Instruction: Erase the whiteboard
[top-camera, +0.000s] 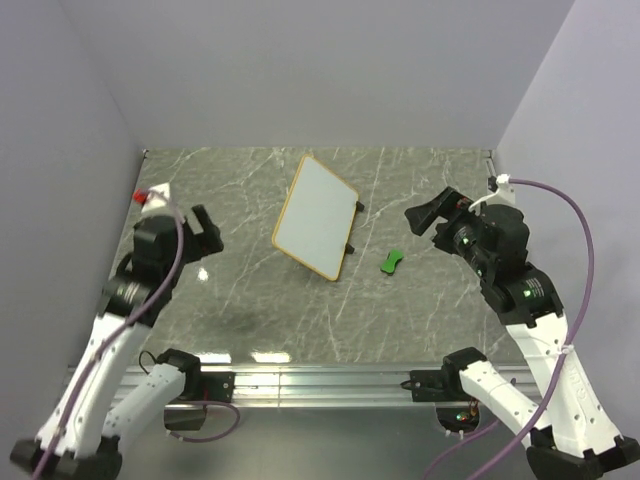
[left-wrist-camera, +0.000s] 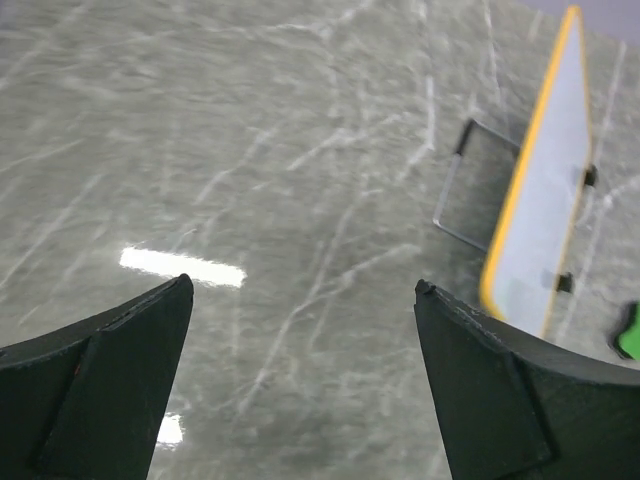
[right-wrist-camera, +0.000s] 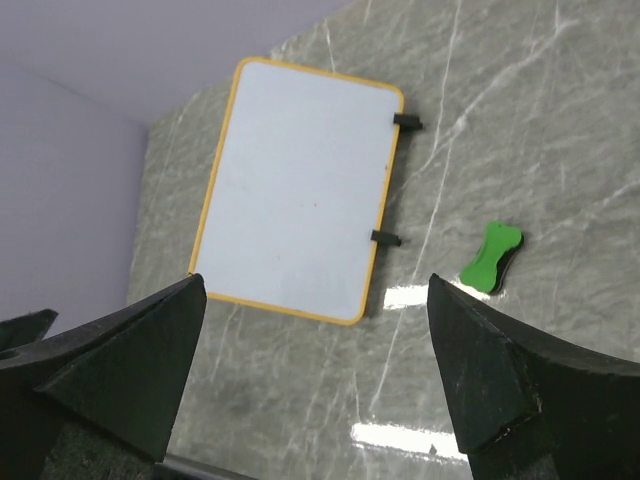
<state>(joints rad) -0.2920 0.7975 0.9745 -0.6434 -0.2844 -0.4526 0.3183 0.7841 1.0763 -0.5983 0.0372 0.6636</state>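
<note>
Right wrist view showed the right gripper (right-wrist-camera: 312, 285) with its jaws spread wide and nothing between them, above the marble-patterned table (right-wrist-camera: 520, 120). Beyond the fingertips was the whiteboard (right-wrist-camera: 300, 210), its white face almost blank, with two black feet on its right edge. A green eraser (right-wrist-camera: 490, 258) lay near that edge, not touching it. The left gripper (left-wrist-camera: 302, 288) was also wide open and empty, well apart from the board, which sat around mid-table.
</note>
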